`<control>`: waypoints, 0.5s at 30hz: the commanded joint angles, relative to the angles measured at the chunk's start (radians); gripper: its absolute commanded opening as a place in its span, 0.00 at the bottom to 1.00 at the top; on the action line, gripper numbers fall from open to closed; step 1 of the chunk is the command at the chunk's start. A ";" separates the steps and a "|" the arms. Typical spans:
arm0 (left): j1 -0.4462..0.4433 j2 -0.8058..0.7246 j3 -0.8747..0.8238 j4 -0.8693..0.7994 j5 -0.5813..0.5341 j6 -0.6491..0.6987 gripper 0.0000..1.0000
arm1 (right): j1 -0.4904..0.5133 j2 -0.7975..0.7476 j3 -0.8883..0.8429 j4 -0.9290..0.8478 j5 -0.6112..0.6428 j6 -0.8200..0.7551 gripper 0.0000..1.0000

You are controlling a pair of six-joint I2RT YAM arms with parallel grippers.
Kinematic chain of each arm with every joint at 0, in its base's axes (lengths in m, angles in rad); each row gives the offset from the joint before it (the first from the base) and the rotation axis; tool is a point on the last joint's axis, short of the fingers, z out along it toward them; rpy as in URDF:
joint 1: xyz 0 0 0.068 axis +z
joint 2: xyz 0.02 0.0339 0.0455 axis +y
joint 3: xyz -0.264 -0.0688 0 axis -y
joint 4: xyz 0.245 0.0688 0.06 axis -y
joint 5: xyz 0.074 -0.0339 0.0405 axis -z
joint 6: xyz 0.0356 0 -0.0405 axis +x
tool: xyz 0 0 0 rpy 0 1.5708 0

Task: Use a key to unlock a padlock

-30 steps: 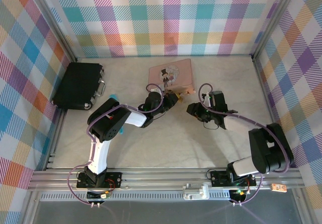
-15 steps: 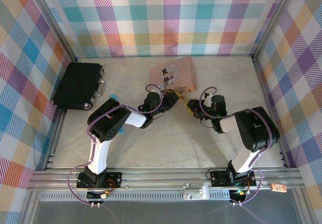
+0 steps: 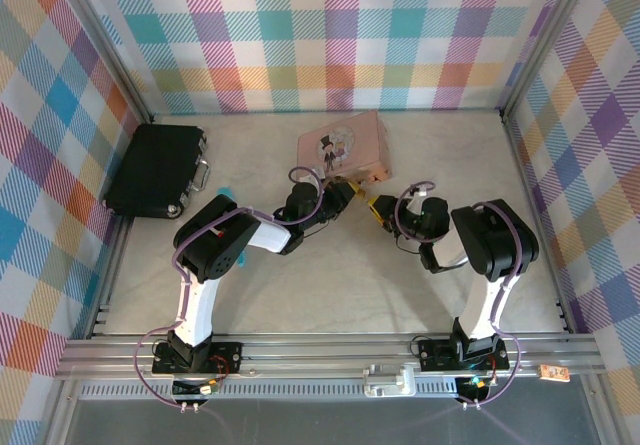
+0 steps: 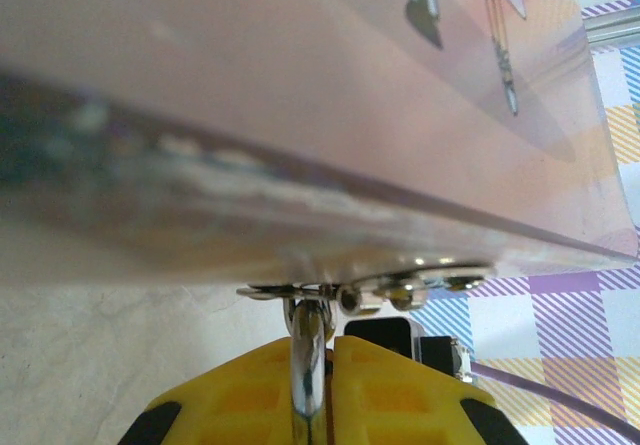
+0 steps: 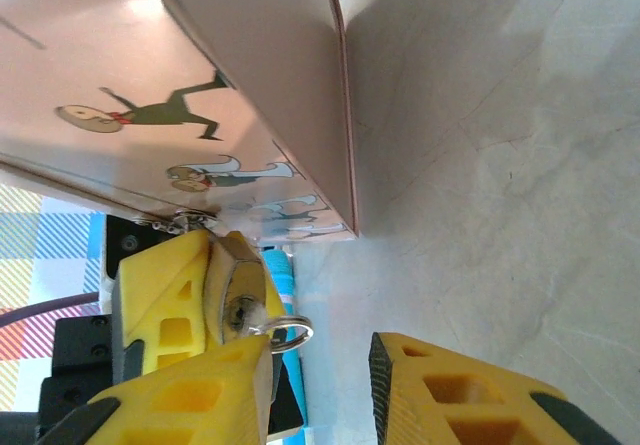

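Padlock sat pinched by the left gripper; the right gripper, jaws spread, had advanced to the inserted key.

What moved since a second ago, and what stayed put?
The right gripper edged toward the back, its arm folding in, up to the padlock by the pink box; it is open. The left gripper stayed shut on the padlock, and the black case has not moved.

Bright even light, soft shadows, blurred close-up wrist foregrounds
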 commanded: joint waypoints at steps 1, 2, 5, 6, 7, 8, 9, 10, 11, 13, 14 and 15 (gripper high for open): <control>-0.008 -0.001 0.006 -0.019 0.011 -0.062 0.00 | -0.003 -0.040 -0.029 0.100 0.031 0.005 0.33; -0.009 0.000 0.009 -0.015 0.011 -0.066 0.00 | -0.003 -0.043 -0.023 0.092 0.020 0.003 0.33; -0.010 0.003 0.023 -0.018 0.018 -0.066 0.00 | 0.000 -0.024 0.005 0.107 -0.006 0.018 0.32; -0.010 0.004 0.025 -0.018 0.020 -0.065 0.00 | 0.000 -0.014 0.015 0.110 -0.011 0.025 0.32; -0.009 0.002 0.027 -0.021 0.022 -0.066 0.00 | 0.001 -0.004 0.026 0.110 -0.016 0.030 0.31; -0.010 0.001 0.030 -0.024 0.023 -0.064 0.00 | 0.005 0.000 0.037 0.110 -0.021 0.031 0.31; -0.009 0.000 0.029 -0.027 0.024 -0.063 0.00 | 0.008 0.001 0.043 0.109 -0.024 0.026 0.30; -0.009 -0.002 0.029 -0.027 0.023 -0.063 0.00 | 0.013 -0.001 0.050 0.109 -0.027 0.022 0.30; -0.011 -0.004 0.028 -0.025 0.023 -0.063 0.00 | 0.016 -0.001 0.056 0.109 -0.030 0.021 0.29; -0.011 -0.004 0.024 -0.022 0.022 -0.065 0.00 | 0.018 0.007 0.067 0.100 -0.032 0.027 0.25; -0.011 -0.002 0.024 -0.018 0.022 -0.067 0.00 | 0.018 0.017 0.072 0.102 -0.031 0.034 0.22; -0.012 -0.003 0.024 -0.016 0.022 -0.068 0.00 | 0.018 0.028 0.077 0.109 -0.032 0.040 0.20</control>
